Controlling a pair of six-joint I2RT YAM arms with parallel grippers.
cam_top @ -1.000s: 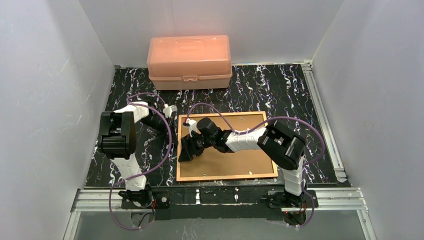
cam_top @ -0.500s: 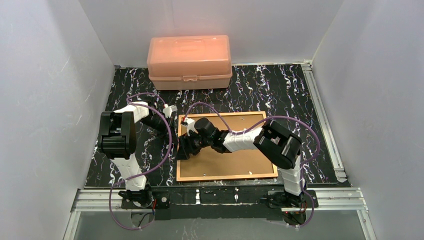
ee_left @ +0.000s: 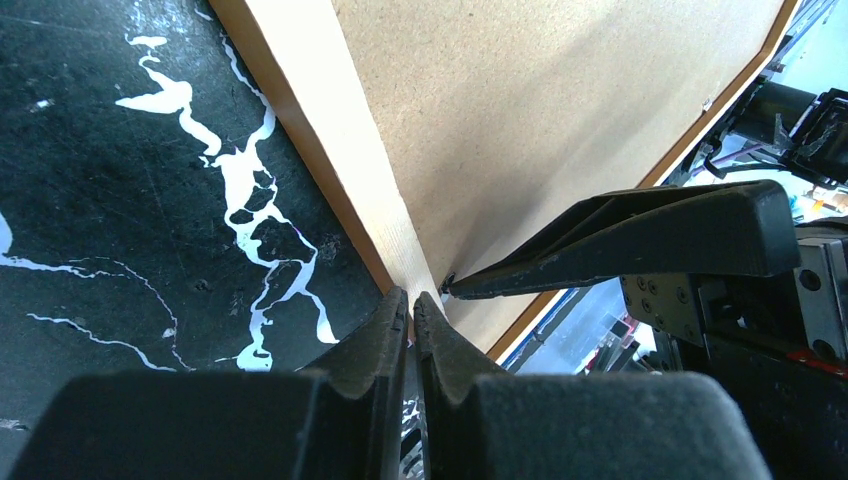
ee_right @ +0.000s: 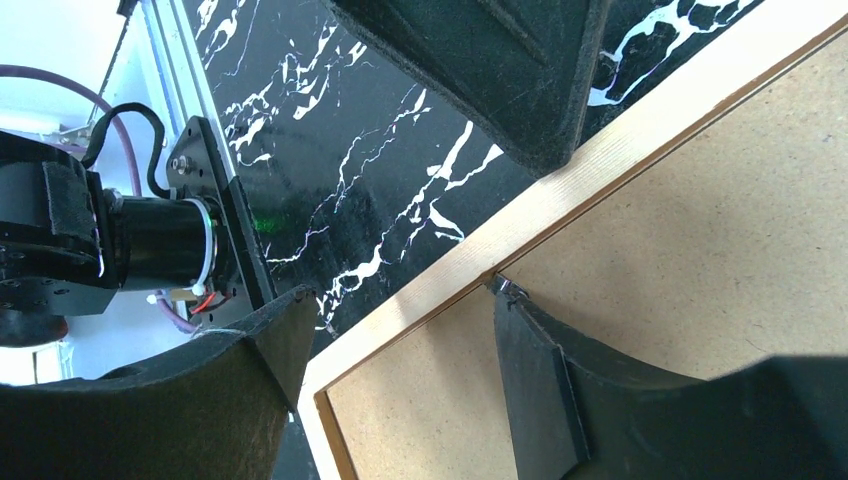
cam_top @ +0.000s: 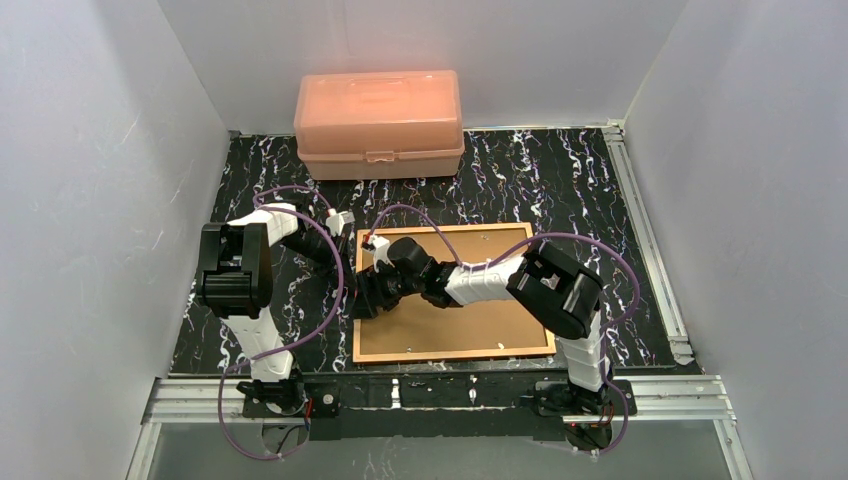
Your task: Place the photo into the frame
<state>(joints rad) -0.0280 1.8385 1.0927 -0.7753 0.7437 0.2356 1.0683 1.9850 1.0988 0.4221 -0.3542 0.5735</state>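
The frame [cam_top: 450, 352] lies face down on the black marbled table, its thin wooden border around a brown backing board [cam_top: 480, 315]. The photo is hidden. My left gripper [cam_top: 349, 262] is shut, its tips [ee_left: 411, 297] resting against the outer side of the frame's left border [ee_left: 330, 130]. My right gripper [cam_top: 368, 298] is open and straddles that same border [ee_right: 560, 215]. One of its fingers [ee_right: 530, 360] touches a small metal tab [ee_right: 507, 288] at the board's edge, while the other finger [ee_right: 270, 345] hangs outside the frame over the table. Nothing is held between its fingers.
A pink translucent box [cam_top: 379, 122] stands shut at the back of the table. Metal rails run along the right side [cam_top: 645, 240] and the near edge [cam_top: 440, 392]. White walls close in left, right and behind.
My right gripper has shifted slightly left and away from me, toward the frame's left border. The left arm and the frame have not moved.
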